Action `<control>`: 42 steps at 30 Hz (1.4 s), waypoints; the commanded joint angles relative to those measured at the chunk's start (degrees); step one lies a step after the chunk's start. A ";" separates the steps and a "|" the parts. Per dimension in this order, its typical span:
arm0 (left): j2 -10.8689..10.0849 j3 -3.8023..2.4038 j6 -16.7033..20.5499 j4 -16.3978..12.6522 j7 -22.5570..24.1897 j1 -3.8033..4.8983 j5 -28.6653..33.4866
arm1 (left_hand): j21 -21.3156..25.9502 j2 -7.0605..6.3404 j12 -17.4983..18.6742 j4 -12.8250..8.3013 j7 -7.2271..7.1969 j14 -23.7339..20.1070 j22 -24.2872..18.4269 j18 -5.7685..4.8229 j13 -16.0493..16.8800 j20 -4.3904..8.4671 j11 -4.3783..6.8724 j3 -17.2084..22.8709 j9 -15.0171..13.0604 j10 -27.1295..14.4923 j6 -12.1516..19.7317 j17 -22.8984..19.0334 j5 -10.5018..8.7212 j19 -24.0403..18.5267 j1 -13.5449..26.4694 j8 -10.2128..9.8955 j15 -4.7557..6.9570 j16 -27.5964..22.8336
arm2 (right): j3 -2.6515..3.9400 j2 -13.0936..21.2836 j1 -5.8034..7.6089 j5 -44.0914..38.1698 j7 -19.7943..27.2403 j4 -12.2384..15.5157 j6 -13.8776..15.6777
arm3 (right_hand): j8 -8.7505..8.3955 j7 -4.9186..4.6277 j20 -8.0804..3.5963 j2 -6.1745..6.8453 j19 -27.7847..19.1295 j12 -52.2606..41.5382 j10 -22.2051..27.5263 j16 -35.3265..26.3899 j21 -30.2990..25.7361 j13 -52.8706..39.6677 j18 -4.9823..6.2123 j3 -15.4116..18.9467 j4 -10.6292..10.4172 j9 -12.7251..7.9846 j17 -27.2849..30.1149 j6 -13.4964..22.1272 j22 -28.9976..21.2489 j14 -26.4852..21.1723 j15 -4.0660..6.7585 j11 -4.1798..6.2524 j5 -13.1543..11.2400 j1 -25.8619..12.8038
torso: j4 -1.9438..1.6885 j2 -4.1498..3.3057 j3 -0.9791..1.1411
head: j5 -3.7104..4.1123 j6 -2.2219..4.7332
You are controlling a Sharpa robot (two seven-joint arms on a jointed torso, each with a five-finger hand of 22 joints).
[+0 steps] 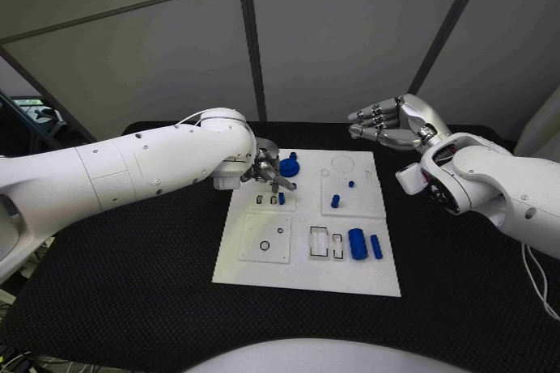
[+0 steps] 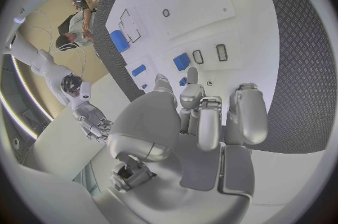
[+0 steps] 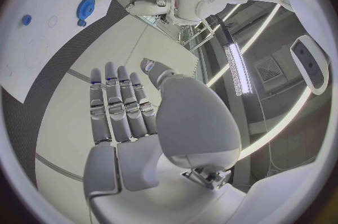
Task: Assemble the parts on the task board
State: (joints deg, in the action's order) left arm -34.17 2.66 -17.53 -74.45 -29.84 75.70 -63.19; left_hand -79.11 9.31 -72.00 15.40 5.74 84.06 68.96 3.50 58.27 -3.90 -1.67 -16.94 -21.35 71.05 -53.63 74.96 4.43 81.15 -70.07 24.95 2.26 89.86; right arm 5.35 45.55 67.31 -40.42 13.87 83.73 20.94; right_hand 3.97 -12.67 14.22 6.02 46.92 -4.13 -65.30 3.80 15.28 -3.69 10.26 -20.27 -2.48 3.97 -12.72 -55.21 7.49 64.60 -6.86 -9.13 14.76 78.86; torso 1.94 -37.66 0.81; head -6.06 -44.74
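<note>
Black textured worktop (image 1: 140, 292), grey panelled wall behind.

Item 1: flat white rectangular task board (image 1: 306, 272), centred on the worktop, long axis running from near edge to far edge.

Item 2: blue toothed plastic gear (image 1: 288, 167), lying flat near the board's far-left corner, with a small blue knob just beyond it.

Item 3: short blue plastic peg (image 1: 335, 201), upright in the board's middle; a smaller blue stud sits nearer the far edge.

Item 4: wide blue block (image 1: 357, 243) and slim blue bar (image 1: 375, 245), side by side near the board's right edge, both with long axes pointing toward the far edge. Empty outlined slots lie just beside them toward the centre.

Item 5: left hand (image 1: 266, 172), lowered over the far-left part of the board, fingers (image 2: 210, 122) curled downward close to a small blue piece (image 2: 182, 61) and two dark slots. Whether anything is pinched cannot be told.

Item 6: right hand (image 1: 391, 124), raised beyond the board's far-right corner, fingers loosely bent and apart, holding nothing.

Risk, judged: the left fingers crowd small parts; a tilted piece could jam at a slot mouth, or a stray finger could knock the neighbouring gear off its seat.
</note>
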 commanded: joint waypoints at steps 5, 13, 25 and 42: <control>0.37 -0.02 -1.96 0.46 -0.54 0.12 -0.56 | 0.13 -0.27 0.30 -0.17 0.10 5.60 -0.01 0.53 0.02 -0.16 0.06 0.63 -0.30 -0.47 0.51 14.23 0.33 -0.45 -0.79 0.30 -0.26 -0.37 | 0.06 -0.08 0.12 -0.16 -0.87 -0.09 0.83 | -0.24 -0.32 0.07 0.59 0.55 0.27 0.40 -0.23 -0.41 0.08 0.30 0.01 0.46 -0.04 0.20 0.28 -0.21 -0.25 -0.31 -0.11 0.23 -0.11 | -0.03 0.01 0.04 | -0.02 -0.28; 1.11 -0.01 -2.84 1.22 -0.64 0.11 -0.55 | 0.11 -0.30 0.38 -0.28 0.11 5.60 0.05 0.52 -0.03 -0.16 0.05 0.89 -0.44 -0.54 0.58 14.23 0.33 -0.45 -0.96 0.32 -0.27 -0.37 | 0.06 -0.18 0.13 -0.17 -1.27 -0.13 0.41 | -0.22 -0.38 0.13 0.57 0.61 0.25 0.51 -0.21 -0.75 0.07 0.29 0.12 0.38 -0.03 0.40 0.33 -0.43 -0.37 -0.37 -0.18 0.22 -0.30 | -0.06 0.07 0.04 | 0.02 -0.65; 2.03 0.20 -4.39 2.08 -0.78 0.07 -0.45 | 0.00 -0.41 0.42 -0.60 0.11 5.67 0.29 0.48 0.06 -0.18 0.04 1.49 -0.79 -0.56 0.68 14.39 0.32 -0.37 -1.37 0.41 -0.29 -0.28 | 0.06 -0.50 0.13 -0.22 -1.78 -0.21 -0.10 | -0.15 -0.32 0.18 0.46 0.85 0.11 0.39 -0.03 -1.07 0.02 0.32 0.17 0.40 0.00 0.56 0.29 -0.65 -0.17 -0.22 -0.09 0.21 -0.31 | 0.01 0.09 0.00 | -0.14 -1.07; 2.68 0.66 -5.21 3.07 -0.80 -0.02 -0.35 | -0.26 -0.31 1.03 -1.58 0.08 5.72 0.84 0.40 -0.48 -0.20 0.07 3.34 -1.71 -0.99 0.91 14.53 0.33 -0.21 -2.53 0.62 -0.28 -0.19 | 0.06 -0.73 0.12 -0.32 -2.10 -0.43 -0.32 | -0.10 -0.28 0.19 0.37 0.97 0.05 0.34 0.03 -1.20 0.01 0.33 0.16 0.40 0.02 0.63 0.23 -0.75 -0.09 -0.16 -0.05 0.22 -0.30 | -0.04 0.13 0.03 | 0.00 -1.46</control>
State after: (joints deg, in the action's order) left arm -31.60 3.30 -21.87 -71.46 -30.25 75.64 -63.33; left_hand -79.12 9.13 -71.20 13.78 5.76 84.06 69.76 3.49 57.77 -4.10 -1.47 -13.92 -22.99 70.43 -53.20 74.95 4.42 80.95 -72.03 25.35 2.26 89.65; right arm 5.35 44.90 67.32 -40.54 11.76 83.29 20.93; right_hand 3.98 -12.88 14.43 6.25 47.54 -4.13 -65.10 3.80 14.45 -3.71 10.24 -20.09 -2.30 3.98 -12.18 -55.00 6.79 64.40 -7.06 -9.32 14.76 78.64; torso 1.91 -37.58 0.81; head -6.14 -46.20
